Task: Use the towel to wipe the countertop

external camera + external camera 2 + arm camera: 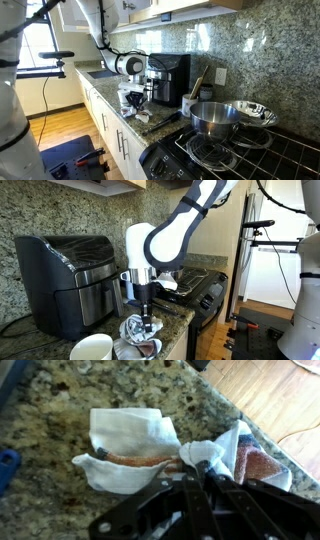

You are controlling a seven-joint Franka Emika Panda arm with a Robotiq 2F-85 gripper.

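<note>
Hand [143,321] is down at the granite counter [60,400], pointing straight down, with its fingers clenched on a bunched fold of the towel [128,442]. In the wrist view the dark fingers [196,488] meet at that gathered bit, and cloth puffs out on either side of them. The towel is white with a reddish-brown stripe. It lies crumpled and partly spread on the counter close to the front edge, with most of it out to one side of the hand and a smaller flap on the other side, nearest the edge. Wood floor [275,390] shows just past that edge. In both exterior views the towel sits in front of a black air fryer [65,275] that stands against the back wall, near it but not touching. A white mug [92,348] is on the counter just beside the towel. In an exterior view, a steel pot [214,118] and a steel bowl [255,111] sit on the black stove [250,155] past the counter's end. A small blue thing [7,466] lies at the frame margin in the wrist view; too cropped to tell what it is.
</note>
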